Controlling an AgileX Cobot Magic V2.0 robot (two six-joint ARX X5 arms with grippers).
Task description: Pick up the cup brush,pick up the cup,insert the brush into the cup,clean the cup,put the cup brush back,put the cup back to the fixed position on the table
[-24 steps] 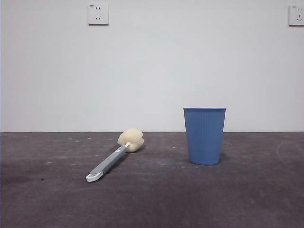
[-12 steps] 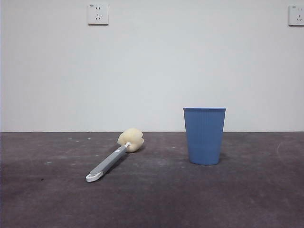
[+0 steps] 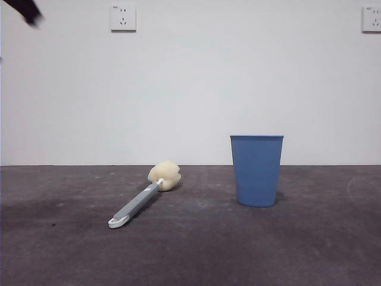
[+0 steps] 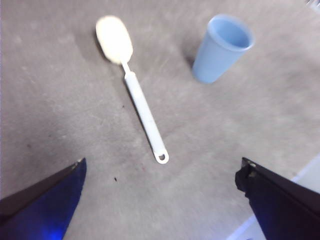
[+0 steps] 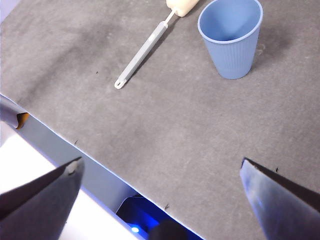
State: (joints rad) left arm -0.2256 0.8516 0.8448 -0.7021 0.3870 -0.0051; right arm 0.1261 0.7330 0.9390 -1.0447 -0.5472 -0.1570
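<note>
- The front view shows the cup brush (image 3: 143, 198) lying flat on the table (image 3: 286, 250), sponge head toward the wall, and the cup (image 3: 256, 170) standing upright well apart from it, with bare surface between them.
- Only the wrist views look into the cup (image 5: 230, 36), which is hollow and holds nothing.
- Both wrist views show the table's near edge, with open surface between it and the cup.
- The left gripper (image 4: 160, 200) hangs high above the brush's (image 4: 136, 89) handle end, jaws spread wide and holding nothing.
- The right gripper (image 5: 160, 192) hangs near the table edge, also spread wide and empty.
- A black tip (image 3: 24, 9) shows at the front view's top corner; it is the left gripper's.
</note>
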